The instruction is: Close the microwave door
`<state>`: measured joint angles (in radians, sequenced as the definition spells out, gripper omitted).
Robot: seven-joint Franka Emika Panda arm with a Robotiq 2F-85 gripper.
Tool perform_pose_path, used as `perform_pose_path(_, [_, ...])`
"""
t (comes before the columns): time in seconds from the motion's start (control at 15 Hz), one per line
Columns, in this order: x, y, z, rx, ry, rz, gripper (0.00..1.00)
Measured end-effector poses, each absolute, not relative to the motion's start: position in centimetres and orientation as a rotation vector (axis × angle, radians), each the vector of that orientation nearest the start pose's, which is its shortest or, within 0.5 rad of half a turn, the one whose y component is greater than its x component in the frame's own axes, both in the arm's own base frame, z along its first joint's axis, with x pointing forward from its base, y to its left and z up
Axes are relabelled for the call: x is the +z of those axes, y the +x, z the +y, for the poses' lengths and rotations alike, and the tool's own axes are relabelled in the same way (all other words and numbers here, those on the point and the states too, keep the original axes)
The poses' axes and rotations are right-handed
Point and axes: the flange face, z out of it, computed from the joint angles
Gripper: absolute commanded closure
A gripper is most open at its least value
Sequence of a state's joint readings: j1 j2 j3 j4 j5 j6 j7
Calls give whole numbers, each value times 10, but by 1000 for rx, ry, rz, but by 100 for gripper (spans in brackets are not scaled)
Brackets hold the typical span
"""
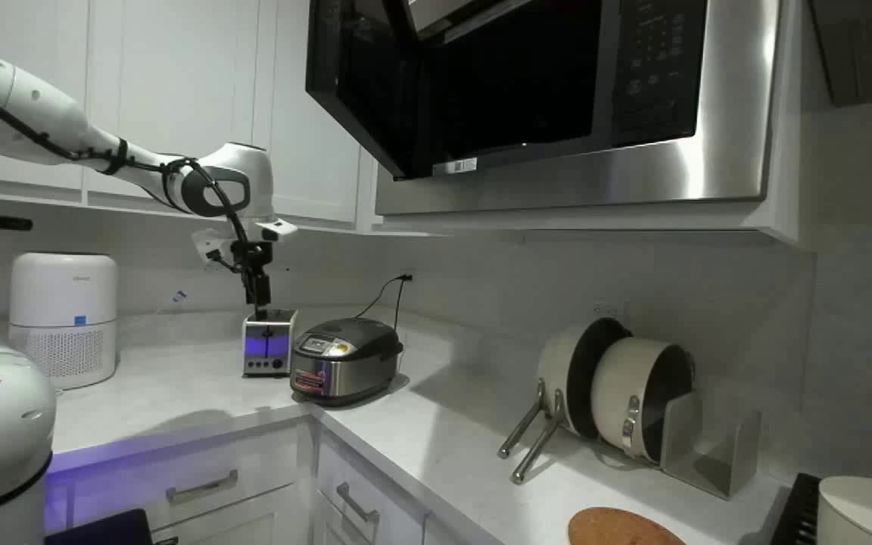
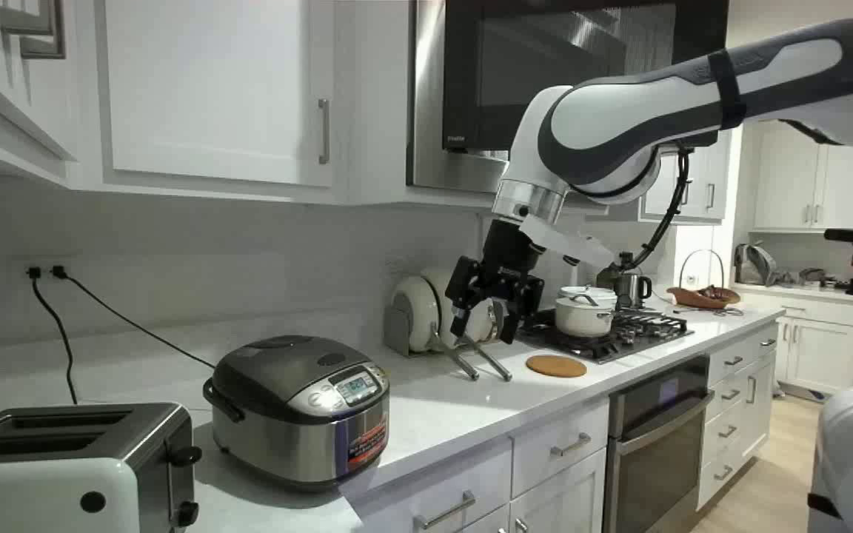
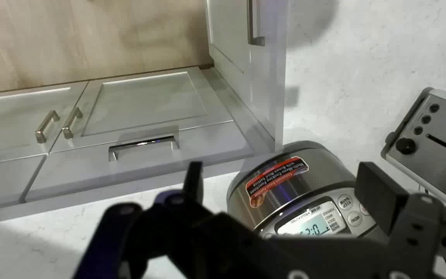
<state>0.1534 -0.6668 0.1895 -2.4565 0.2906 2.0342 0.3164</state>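
while microwave door stands open | tool spread | well below door's bottom edge, clear air between

Sticker on rice cooker, lower centre of wrist view: "Multi-Menu Cooking Functions with Brown Rice Setting"
Buttons: "KEEP WARM", "MENU"
Display: "PORRIDGE", "MIXED", "QUICK"; digits 2 and 0
Air purifier, microwave door: lettering too small

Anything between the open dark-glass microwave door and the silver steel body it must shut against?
Nothing visible, though both exterior views crop the dark-glass door at the top. The black two-fingered tool hangs lower than the door and the silver steel body.
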Motion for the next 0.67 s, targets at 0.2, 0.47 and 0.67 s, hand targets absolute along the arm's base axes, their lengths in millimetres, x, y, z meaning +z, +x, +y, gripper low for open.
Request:
perform_pose_path(0.2, [543,346,151,-263,-2903,143,0])
perform_pose_path(0.47, [543,346,151,-263,-2903,143,0])
perform_pose_path(0.67, [551,348,161,-374,-2882,113,0])
